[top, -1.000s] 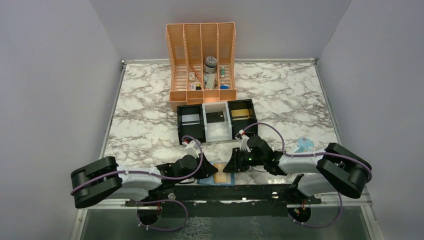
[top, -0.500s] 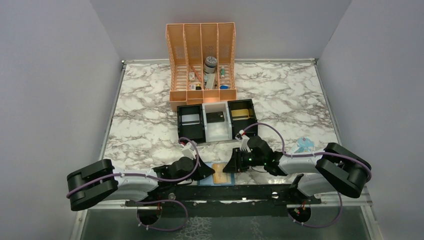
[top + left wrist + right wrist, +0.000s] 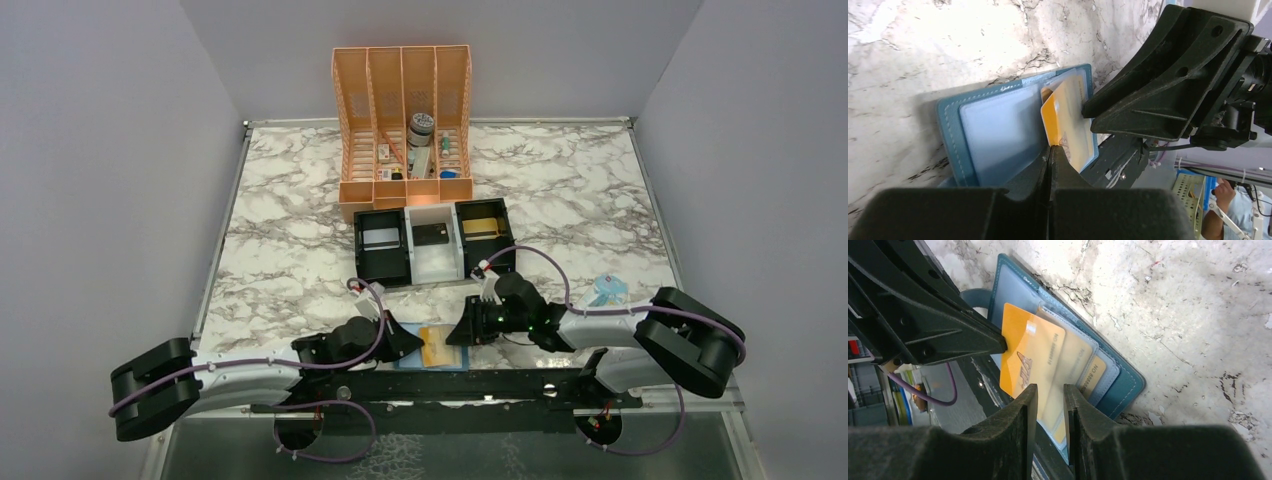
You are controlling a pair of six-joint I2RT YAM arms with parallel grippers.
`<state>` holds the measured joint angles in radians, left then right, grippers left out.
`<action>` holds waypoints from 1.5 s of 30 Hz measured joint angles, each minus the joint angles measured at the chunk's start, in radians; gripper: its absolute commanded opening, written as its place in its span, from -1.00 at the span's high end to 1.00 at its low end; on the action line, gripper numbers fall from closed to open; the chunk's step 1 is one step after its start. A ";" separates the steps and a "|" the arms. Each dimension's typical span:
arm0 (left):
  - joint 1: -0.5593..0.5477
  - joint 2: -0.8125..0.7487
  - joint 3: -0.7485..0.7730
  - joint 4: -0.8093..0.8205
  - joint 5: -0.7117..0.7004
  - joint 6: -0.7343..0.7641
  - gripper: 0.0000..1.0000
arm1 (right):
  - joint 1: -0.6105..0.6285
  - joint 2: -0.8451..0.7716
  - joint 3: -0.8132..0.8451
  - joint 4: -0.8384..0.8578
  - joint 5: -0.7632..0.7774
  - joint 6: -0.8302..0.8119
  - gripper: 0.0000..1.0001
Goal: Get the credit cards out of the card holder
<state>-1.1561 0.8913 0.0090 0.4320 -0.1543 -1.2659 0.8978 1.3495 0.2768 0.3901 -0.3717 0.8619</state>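
One credit card: "NO" legible, digits blurred
Left claw: clamps it
Right claw: apart
Card holder: near edge of desk

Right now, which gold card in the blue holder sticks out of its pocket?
The bright orange-gold top card, pinched by the left jaws; the paler ones lie under clear pockets.

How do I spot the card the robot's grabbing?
At the middle of the marble table's near edge lies a blue card holder. The left hand pinches one card sticking out of it. It's bright orange; the others look pale behind plastic.
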 measured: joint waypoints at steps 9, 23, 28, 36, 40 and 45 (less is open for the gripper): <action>0.000 -0.148 0.011 -0.192 -0.042 0.019 1.00 | 0.000 -0.021 0.034 -0.084 0.009 -0.038 0.44; 0.000 -0.111 0.040 -0.224 -0.045 0.042 1.00 | 0.033 -0.020 0.140 -0.154 -0.042 -0.127 0.34; 0.000 -0.092 0.045 -0.213 -0.044 0.049 0.83 | 0.046 0.081 0.146 -0.139 -0.040 -0.109 0.34; 0.000 -0.051 0.042 -0.147 -0.029 0.053 0.47 | 0.045 0.099 0.079 0.018 -0.027 -0.035 0.35; 0.000 -0.019 0.033 -0.102 -0.006 0.046 0.47 | 0.045 0.104 0.054 0.072 -0.020 -0.006 0.35; 0.000 0.016 0.014 -0.042 0.026 0.031 0.47 | 0.045 0.107 0.039 0.104 -0.016 0.009 0.35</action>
<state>-1.1561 0.9070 0.0231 0.3904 -0.1280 -1.2346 0.9432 1.4563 0.3157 0.4938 -0.3874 0.8711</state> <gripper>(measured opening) 0.266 0.324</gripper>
